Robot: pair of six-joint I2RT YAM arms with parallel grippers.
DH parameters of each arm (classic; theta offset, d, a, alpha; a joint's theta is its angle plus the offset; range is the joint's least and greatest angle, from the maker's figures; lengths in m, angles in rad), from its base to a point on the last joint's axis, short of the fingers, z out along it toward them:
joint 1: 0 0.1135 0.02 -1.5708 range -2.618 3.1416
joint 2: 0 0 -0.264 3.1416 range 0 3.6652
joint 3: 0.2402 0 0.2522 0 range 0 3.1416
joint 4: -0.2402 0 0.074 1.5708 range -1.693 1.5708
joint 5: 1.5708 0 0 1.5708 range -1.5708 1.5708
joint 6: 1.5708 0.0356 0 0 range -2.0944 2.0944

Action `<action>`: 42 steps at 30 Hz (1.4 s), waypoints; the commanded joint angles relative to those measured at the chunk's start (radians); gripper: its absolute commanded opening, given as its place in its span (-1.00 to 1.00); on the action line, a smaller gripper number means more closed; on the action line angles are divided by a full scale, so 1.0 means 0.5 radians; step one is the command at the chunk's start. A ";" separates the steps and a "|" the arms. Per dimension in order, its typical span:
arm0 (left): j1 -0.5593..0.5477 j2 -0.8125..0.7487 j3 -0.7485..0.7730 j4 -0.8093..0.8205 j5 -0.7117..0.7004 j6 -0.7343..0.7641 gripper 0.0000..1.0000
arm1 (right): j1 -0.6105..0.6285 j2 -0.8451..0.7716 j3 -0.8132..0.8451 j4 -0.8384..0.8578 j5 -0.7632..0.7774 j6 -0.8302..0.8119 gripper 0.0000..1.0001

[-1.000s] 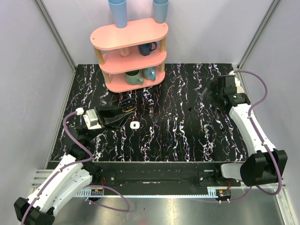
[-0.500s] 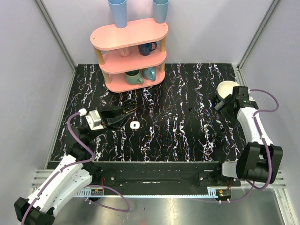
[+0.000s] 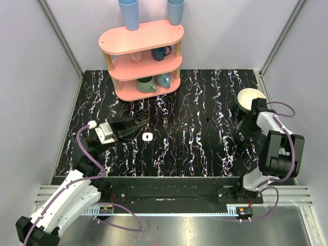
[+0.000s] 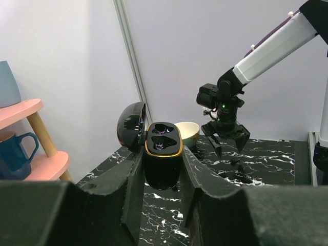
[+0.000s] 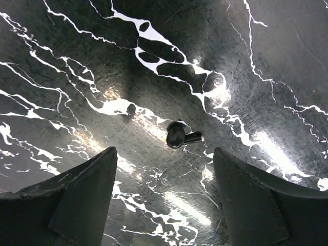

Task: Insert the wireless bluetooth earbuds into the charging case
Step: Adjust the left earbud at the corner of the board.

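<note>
While the left gripper (image 4: 160, 179) grips the open, empty charging case (image 4: 163, 154) in front of the shelf, the right gripper (image 5: 164, 154) hangs open over one dark earbud (image 5: 179, 136) by the right edge.

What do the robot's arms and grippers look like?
The left arm and right arm have white links, black joints and a purple cable each. The left gripper and right gripper have black, wedge-shaped fingers; a green light glows on the right wrist.
</note>
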 commanded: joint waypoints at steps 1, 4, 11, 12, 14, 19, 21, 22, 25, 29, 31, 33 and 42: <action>-0.005 -0.015 -0.020 0.036 0.000 0.055 -1.00 | -0.006 0.065 0.096 0.041 -0.008 -0.175 0.62; -0.005 -0.015 -0.014 0.027 0.000 0.064 -1.00 | -0.006 0.102 0.093 0.038 0.010 -0.203 0.51; -0.005 -0.012 -0.011 0.018 0.009 0.073 -1.00 | -0.006 0.169 0.099 0.065 0.004 -0.237 0.33; -0.005 -0.015 -0.007 0.002 0.015 0.076 -1.00 | -0.006 0.179 0.102 0.068 0.016 -0.240 0.32; -0.005 -0.024 -0.007 -0.007 0.009 0.082 -1.00 | -0.006 0.188 0.114 0.075 0.025 -0.243 0.28; -0.005 -0.018 -0.004 -0.010 0.006 0.088 -1.00 | -0.006 0.231 0.114 0.087 0.025 -0.246 0.23; -0.005 -0.018 -0.004 -0.007 0.006 0.088 -1.00 | -0.006 0.237 0.102 0.099 0.022 -0.246 0.19; -0.005 -0.009 -0.004 -0.004 0.006 0.085 -1.00 | -0.006 0.237 0.099 0.108 0.022 -0.246 0.18; -0.005 0.007 0.008 -0.007 0.027 0.091 -1.00 | -0.006 0.261 0.093 0.111 0.019 -0.246 0.16; -0.005 0.013 0.014 -0.019 0.033 0.107 -1.00 | -0.006 0.271 0.087 0.111 0.022 -0.246 0.07; -0.005 0.013 0.008 -0.019 0.027 0.104 -1.00 | -0.006 0.268 0.083 0.114 0.016 -0.240 0.06; -0.005 0.016 0.011 -0.010 0.027 0.101 -1.00 | -0.006 0.265 0.071 0.114 0.022 -0.231 0.05; -0.005 0.037 0.026 -0.007 0.033 0.107 -1.00 | -0.009 0.234 0.037 0.108 -0.015 -0.163 0.02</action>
